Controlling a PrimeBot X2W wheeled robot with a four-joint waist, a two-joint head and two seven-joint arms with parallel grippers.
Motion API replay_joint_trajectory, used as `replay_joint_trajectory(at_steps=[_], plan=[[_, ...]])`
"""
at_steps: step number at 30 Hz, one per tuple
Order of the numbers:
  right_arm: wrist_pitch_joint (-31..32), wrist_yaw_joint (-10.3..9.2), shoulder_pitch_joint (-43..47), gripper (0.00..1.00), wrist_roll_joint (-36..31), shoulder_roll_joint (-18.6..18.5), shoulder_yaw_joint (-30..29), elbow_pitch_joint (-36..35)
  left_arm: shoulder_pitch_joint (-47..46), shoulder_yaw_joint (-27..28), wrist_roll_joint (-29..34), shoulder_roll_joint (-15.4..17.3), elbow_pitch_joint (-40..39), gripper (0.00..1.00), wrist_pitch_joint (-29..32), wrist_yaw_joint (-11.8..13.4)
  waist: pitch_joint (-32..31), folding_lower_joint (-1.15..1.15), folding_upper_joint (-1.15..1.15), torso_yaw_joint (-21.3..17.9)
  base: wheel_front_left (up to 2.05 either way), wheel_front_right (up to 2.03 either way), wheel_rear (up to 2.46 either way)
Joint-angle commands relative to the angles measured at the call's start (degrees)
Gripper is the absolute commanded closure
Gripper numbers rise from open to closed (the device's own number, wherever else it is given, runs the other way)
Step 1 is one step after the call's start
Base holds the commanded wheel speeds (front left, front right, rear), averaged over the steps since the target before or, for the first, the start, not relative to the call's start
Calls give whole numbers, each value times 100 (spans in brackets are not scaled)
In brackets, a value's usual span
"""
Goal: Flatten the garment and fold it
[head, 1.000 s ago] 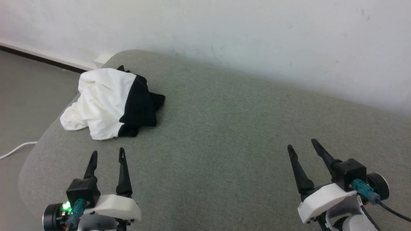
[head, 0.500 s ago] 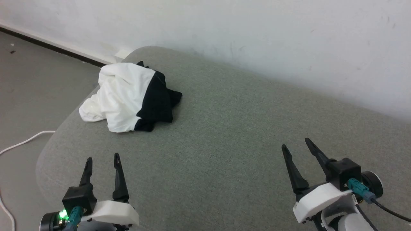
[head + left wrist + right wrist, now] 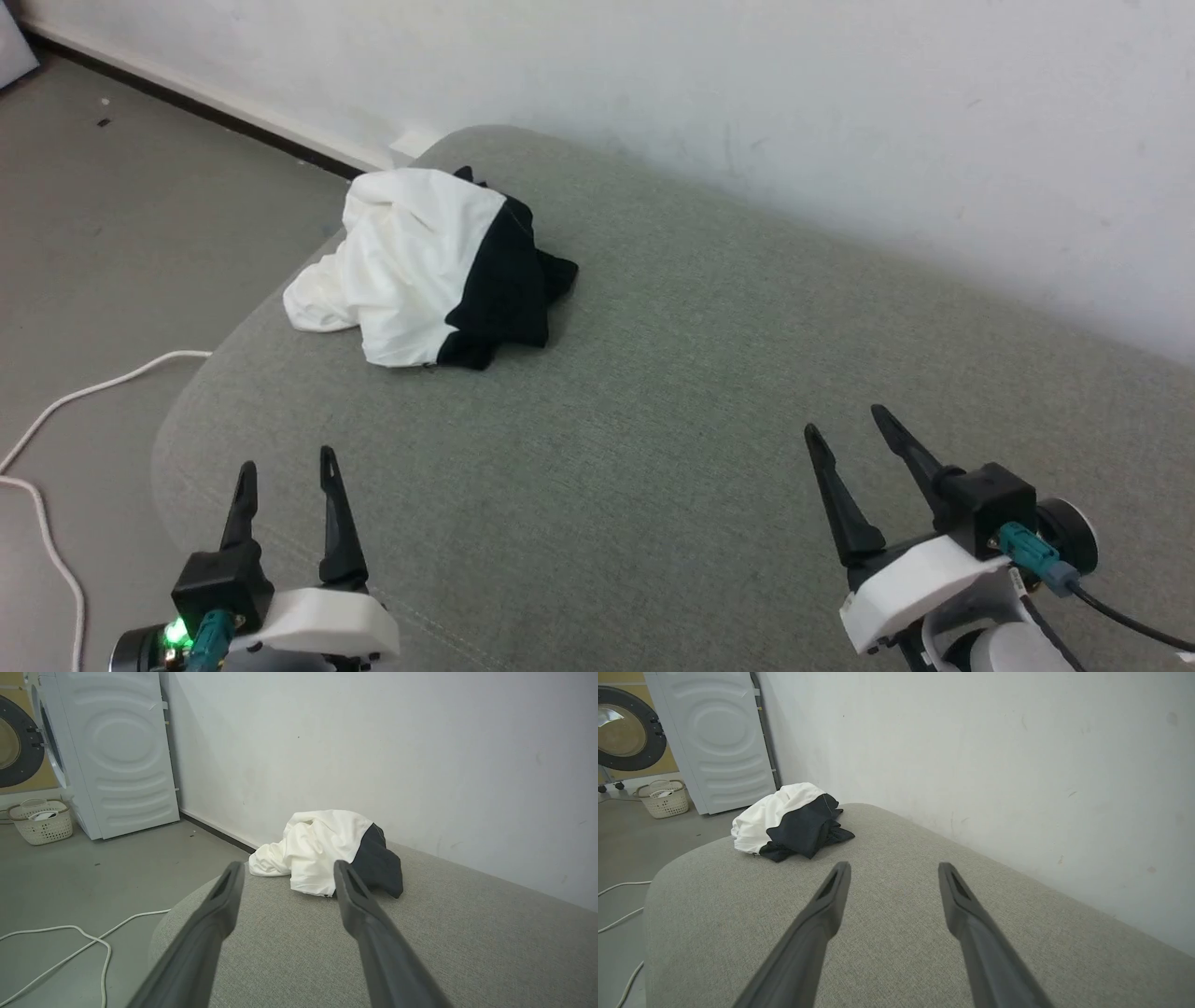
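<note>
The garment (image 3: 429,266) lies crumpled in a heap near the far left end of the grey cushioned surface (image 3: 672,401), white cloth on its left and black on its right. It also shows as a heap in the left wrist view (image 3: 322,851) and the right wrist view (image 3: 789,821). My left gripper (image 3: 285,460) hovers open at the lower left, well short of the heap. My right gripper (image 3: 845,420) stands open at the lower right, far from it. Both hold nothing.
A pale wall (image 3: 747,93) runs right behind the surface. The floor (image 3: 112,233) drops off to the left, with a white cable (image 3: 56,411) on it. A washing machine (image 3: 117,751) and a small white basket (image 3: 42,821) stand further left.
The whole head view has shifted, so the camera has turned left; the garment sits further right in the picture. Both grippers stay open and empty, and the garment keeps its shape.
</note>
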Motion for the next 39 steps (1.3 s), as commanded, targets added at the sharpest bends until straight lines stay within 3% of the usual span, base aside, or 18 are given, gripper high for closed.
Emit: replay_joint_trajectory(at_steps=[1, 21, 29, 39], plan=[[-56, -10, -95, 0, 57, 18, 40, 36, 104, -20, -79, 51, -16, 0, -67, 76, -1, 0, 0, 84, 0, 0, 0], [-72, -12, -234, 0, 24, 22, 189, 38, -156, 77, -476, 227, 20, 0, -299, 283, 290, 0, 0, 597, 0, 0, 0], [190, -12, -545, 0, -357, 22, 168, -277, -1806, 194, -1019, 499, 963, 0, 48, -340, 1236, 0, 0, 13, 0, 0, 0], [414, -12, -1190, 0, -847, 8, 210, -742, -4028, 407, -1569, 1073, 2143, 0, 1146, -779, 2766, 0, 0, -1055, 0, 0, 0]])
